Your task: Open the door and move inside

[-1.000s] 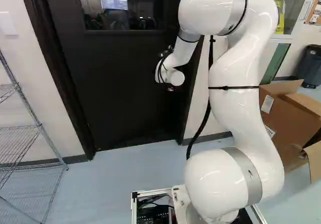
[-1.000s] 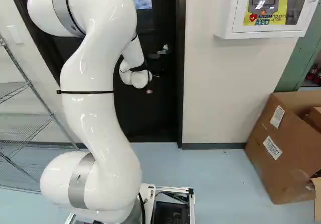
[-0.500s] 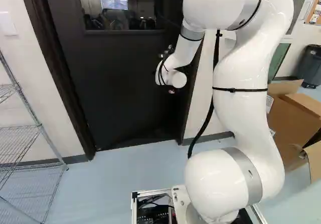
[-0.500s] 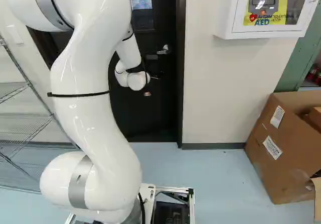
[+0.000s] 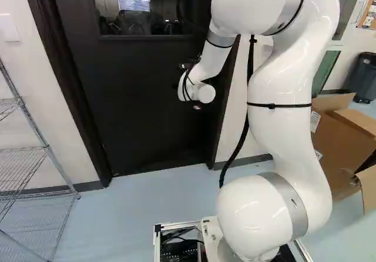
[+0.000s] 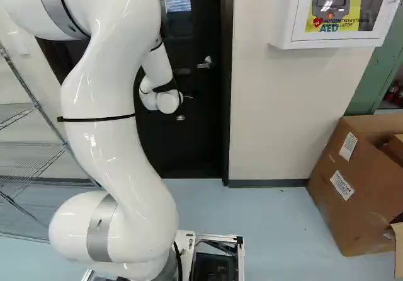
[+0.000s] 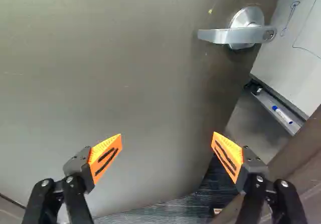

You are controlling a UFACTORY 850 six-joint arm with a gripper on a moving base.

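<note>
The dark door (image 5: 135, 109) fills the upper left and middle of the left base view and the upper left of the right base view, partly behind the arm; it has a window (image 5: 141, 18) high up and a silver lever handle (image 7: 225, 35); the wrist view shows the door ajar, with a whiteboard (image 7: 303, 48), a tray (image 7: 273, 108) and a blue-capped marker (image 7: 282, 114) past its handle edge. The lever lies ahead of the gripper (image 6: 190, 97), off toward the finger nearer that edge; the two orange pads (image 7: 105, 156) stand wide apart, the door's face ahead between them; whether they touch it I cannot tell. A dark ribbed surface (image 7: 165, 211) shows beyond the door's lower edge, between the fingers.

The white arm (image 5: 279, 97) rises right of the middle in the left base view, its upper part bent over toward the door; its foot is on the base (image 6: 217, 256), at the bottom of the right base view. Farther out, a wire shelf (image 5: 23, 150) stands at the left of the left base view; a white wall cabinet (image 6: 283, 29) hangs at the upper right of the right base view; an open cardboard box (image 6: 352, 193) sits on the floor (image 6: 283, 230) at its lower right; a dark bin (image 5: 363, 77) stands at the right edge of the left base view.
</note>
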